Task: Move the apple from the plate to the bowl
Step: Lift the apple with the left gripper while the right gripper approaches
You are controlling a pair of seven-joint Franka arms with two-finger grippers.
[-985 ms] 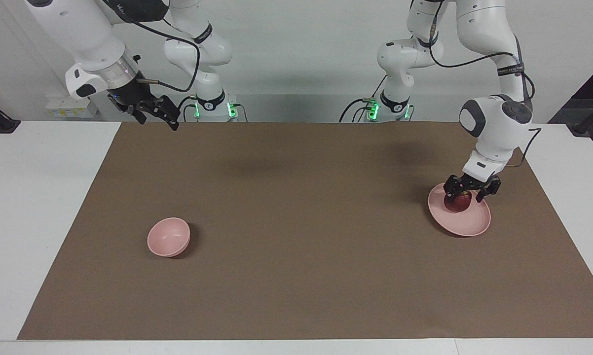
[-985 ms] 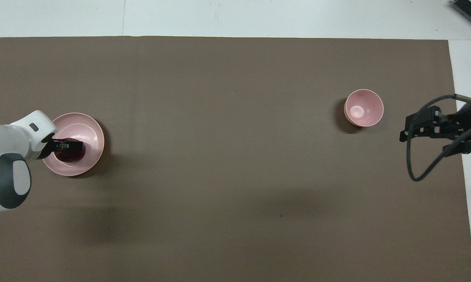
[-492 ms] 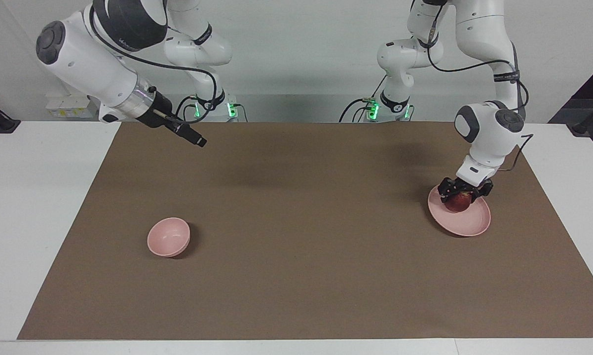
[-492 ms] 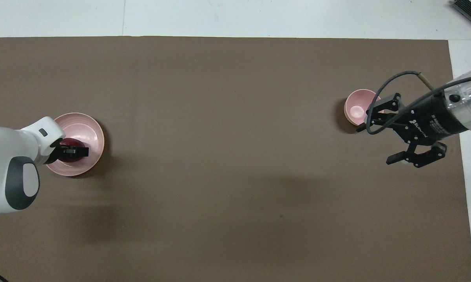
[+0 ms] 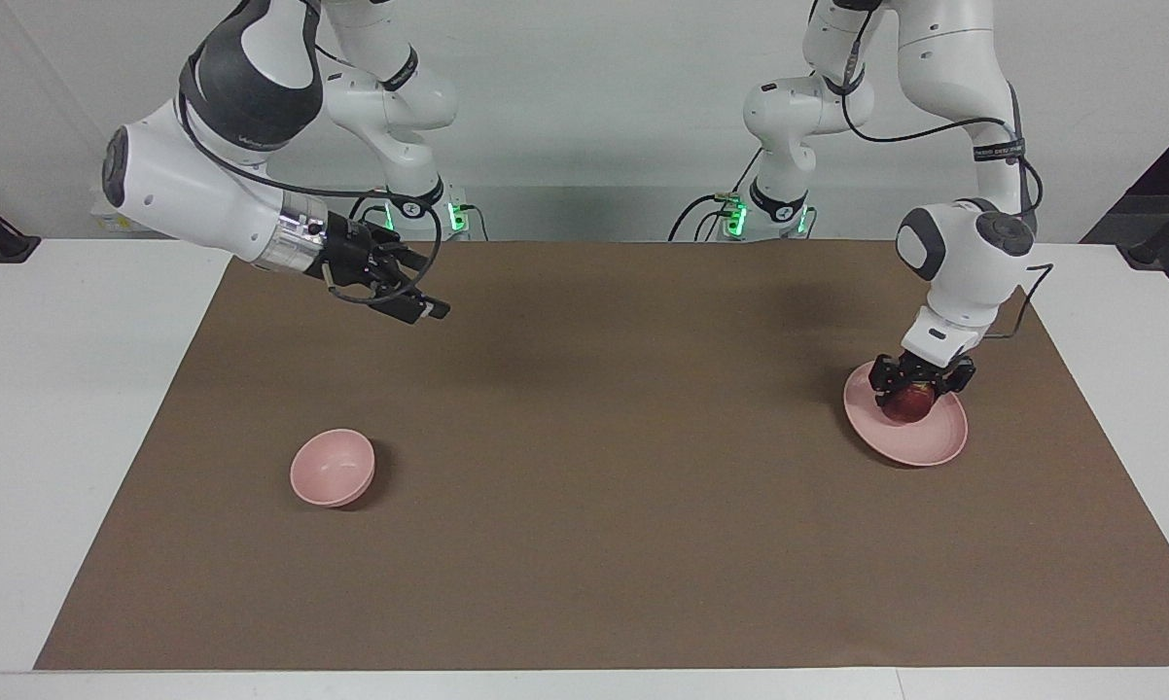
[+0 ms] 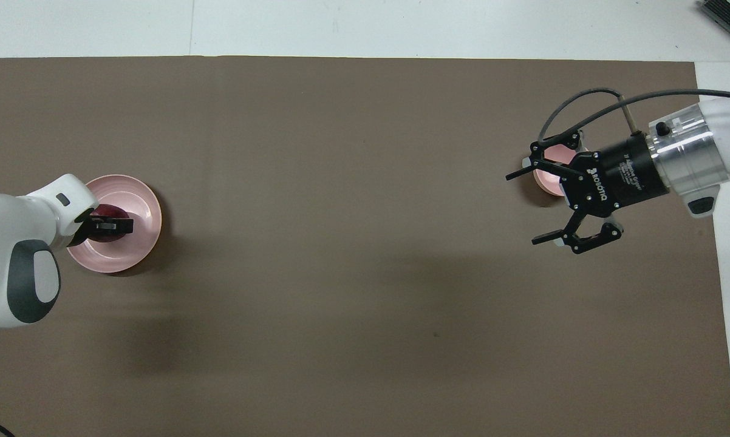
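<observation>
At the left arm's end of the table, the left gripper point(image 5: 918, 381) sits down on the apple point(image 5: 907, 402), which rests on the plate point(image 5: 925, 443); its fingers look closed around the fruit, though the grip is partly hidden, ready for a lift. The bowl point(image 5: 332, 469) stands well apart toward the right arm's end. Raised above the mat there, the right gripper point(image 6: 538, 207) hangs with fingers spread, perhaps to receive the apple.

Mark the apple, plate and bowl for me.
apple point(image 5: 907, 403), facing view, its red side below the fingers.
plate point(image 5: 935, 447), facing view, bare floor near the rim.
bowl point(image 5: 327, 472), facing view, inside wall.
</observation>
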